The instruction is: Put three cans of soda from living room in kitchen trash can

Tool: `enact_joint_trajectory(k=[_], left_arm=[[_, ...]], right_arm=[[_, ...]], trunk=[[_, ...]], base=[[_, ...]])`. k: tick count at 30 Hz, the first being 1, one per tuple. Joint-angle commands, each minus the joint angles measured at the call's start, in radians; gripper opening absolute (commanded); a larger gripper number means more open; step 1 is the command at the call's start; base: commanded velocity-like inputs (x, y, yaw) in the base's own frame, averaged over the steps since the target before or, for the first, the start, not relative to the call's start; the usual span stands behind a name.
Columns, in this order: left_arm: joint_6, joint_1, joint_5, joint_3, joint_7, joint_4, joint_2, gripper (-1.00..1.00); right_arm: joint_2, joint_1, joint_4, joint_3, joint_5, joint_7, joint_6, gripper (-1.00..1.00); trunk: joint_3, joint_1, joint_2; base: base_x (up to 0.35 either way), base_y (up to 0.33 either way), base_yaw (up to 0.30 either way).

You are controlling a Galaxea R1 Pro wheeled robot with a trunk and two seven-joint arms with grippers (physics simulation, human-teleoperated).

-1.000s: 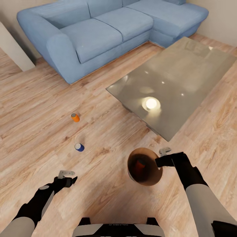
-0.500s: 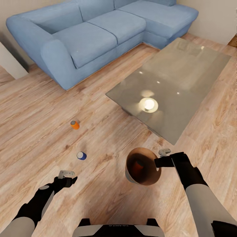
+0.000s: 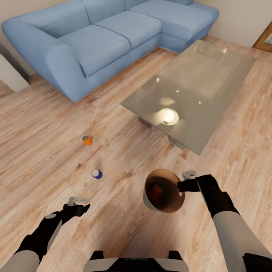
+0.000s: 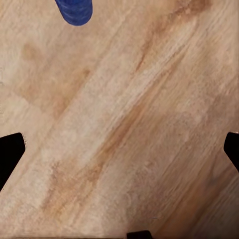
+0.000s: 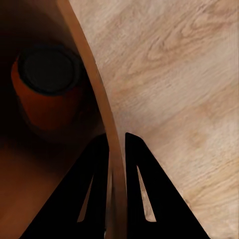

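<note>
In the head view, my right gripper [image 3: 184, 181] is shut on the rim of the tash can [image 3: 151, 200], held tilted above the wood floor of the living room. One orange can of soda [image 3: 157, 190] lies inside it, and the right wrist view shows this orange can [image 5: 47, 92] behind the brown rim [image 5: 97, 97] pinched between my fingers [image 5: 137, 169]. A second orange can [image 3: 87, 140] and a dark blue can [image 3: 96, 173] stand on the floor ahead left. My left gripper [image 3: 81, 204] hangs open just short of the blue can [image 4: 74, 10], with nothing between its fingers.
A light blue corner sofa [image 3: 102, 41] runs along the back. A low glass-topped coffee table [image 3: 196, 87] stands ahead right, reflecting a lamp. A white wall corner [image 3: 9, 73] juts in at the left. Open wood floor [image 3: 45, 113] surrounds the two cans.
The whole picture has shifted, so the camera has moved. Both arms keep the same pose, and the right gripper still holds the tash can.
</note>
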Motion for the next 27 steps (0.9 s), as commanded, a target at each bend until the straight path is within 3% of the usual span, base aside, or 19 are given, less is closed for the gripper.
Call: enact_joint_trajectory(k=[1, 4, 10, 14, 15, 20, 27], left_arm=[[0.000, 0.000, 0.000, 0.000, 0.000, 0.000, 0.000, 1.00], [0.000, 0.000, 0.000, 0.000, -0.001, 0.000, 0.000, 1.00], [0.000, 0.000, 0.000, 0.000, -0.001, 0.000, 0.000, 1.00], [0.000, 0.000, 0.000, 0.000, -0.001, 0.000, 0.000, 1.00], [0.000, 0.000, 0.000, 0.000, -0.002, 0.000, 0.000, 1.00], [0.000, -0.001, 0.000, 0.000, -0.002, 0.000, 0.001, 1.00], [0.000, -0.001, 0.000, 0.000, -0.002, 0.000, 0.001, 1.00]], right_arm=[[0.000, 0.000, 0.000, -0.004, -0.022, 0.006, 0.009, -1.00], [0.000, 0.000, 0.000, -0.030, -0.021, 0.007, 0.009, -1.00], [-0.008, 0.000, 0.001, -0.039, -0.017, 0.012, 0.007, -1.00], [-0.019, 0.000, 0.002, -0.043, -0.011, 0.058, 0.006, -1.00], [-0.024, 0.000, 0.002, -0.044, -0.010, 0.067, 0.006, -1.00], [-0.108, 0.000, 0.002, -0.044, -0.006, 0.165, 0.003, -1.00], [-0.134, 0.001, 0.001, -0.038, 0.000, 0.203, 0.000, -1.00]], trunk=[[0.000, 0.000, 0.000], [0.000, 0.000, 0.000], [0.000, 0.000, 0.000], [0.000, 0.000, 0.000], [0.000, 0.000, 0.000], [0.000, 0.000, 0.000], [0.000, 0.000, 0.000]], base=[[-0.188, 0.266, -0.221], [-0.169, 0.276, -0.230], [-0.147, 0.286, -0.237], [-0.140, 0.289, -0.239], [-0.136, 0.290, -0.240], [-0.079, 0.298, -0.240], [-0.011, 0.309, -0.216]])
